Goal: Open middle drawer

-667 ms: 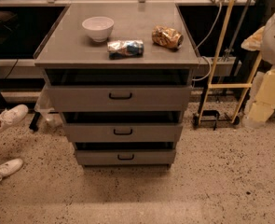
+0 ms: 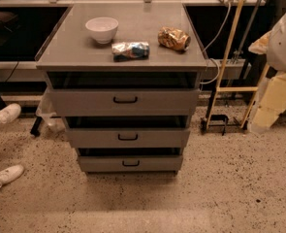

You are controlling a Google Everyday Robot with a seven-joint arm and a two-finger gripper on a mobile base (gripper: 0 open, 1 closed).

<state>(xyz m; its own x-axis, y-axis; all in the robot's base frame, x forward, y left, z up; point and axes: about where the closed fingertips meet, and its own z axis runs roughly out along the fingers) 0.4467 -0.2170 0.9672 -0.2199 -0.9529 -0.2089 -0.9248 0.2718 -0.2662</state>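
Observation:
A grey metal cabinet (image 2: 123,52) stands in the middle of the camera view with three stacked drawers. The middle drawer (image 2: 157,138) has a flat grey front and a small black loop handle (image 2: 128,137). It sits between the larger top drawer (image 2: 162,101) and the smaller bottom drawer (image 2: 157,163). A dark gap shows above each front. My gripper (image 2: 273,101) is the cream part hanging below the white arm (image 2: 284,38) at the right edge. It is well to the right of the drawers and touches nothing.
On the cabinet top are a white bowl (image 2: 102,29), a blue and silver can (image 2: 130,51) and a golden can. A yellow-framed stand (image 2: 230,89) with cables stands right of the cabinet. A person's white shoes (image 2: 2,116) are at the left. The floor is speckled.

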